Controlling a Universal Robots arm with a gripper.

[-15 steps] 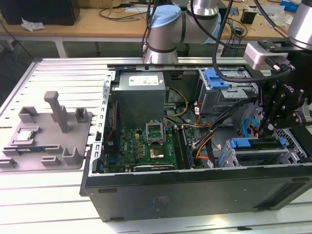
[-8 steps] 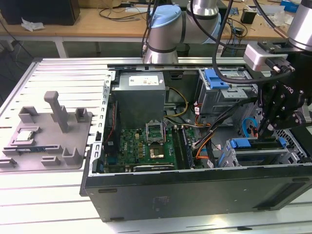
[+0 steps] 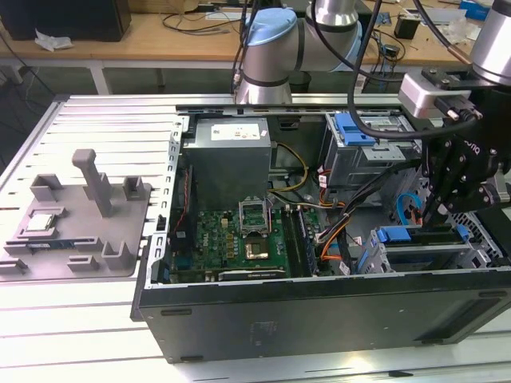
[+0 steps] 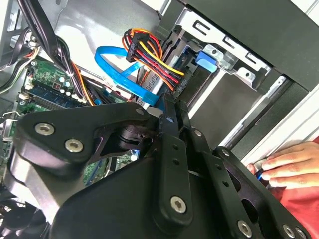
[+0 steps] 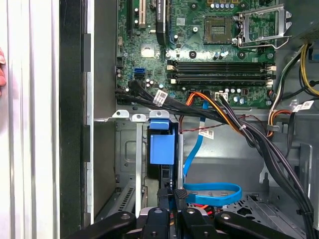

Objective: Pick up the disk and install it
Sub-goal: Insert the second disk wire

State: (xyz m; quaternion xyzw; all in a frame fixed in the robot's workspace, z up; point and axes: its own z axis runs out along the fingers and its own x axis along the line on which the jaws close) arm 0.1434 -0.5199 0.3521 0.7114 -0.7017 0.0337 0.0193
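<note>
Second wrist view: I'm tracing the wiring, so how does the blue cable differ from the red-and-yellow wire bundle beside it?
The blue cable is one flat, single-colour ribbon; the wire bundle is several thin red, yellow, orange and black wires. The blue cable bends in a loop; the wire bundle curls round at its black connector. Both lie inside the computer case.

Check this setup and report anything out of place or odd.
A person's hand is at the edge of the table while the tool works at the blue disk carrier in the drive cage. The processor socket stands open and empty. Nothing looks spilled or damaged.
</note>
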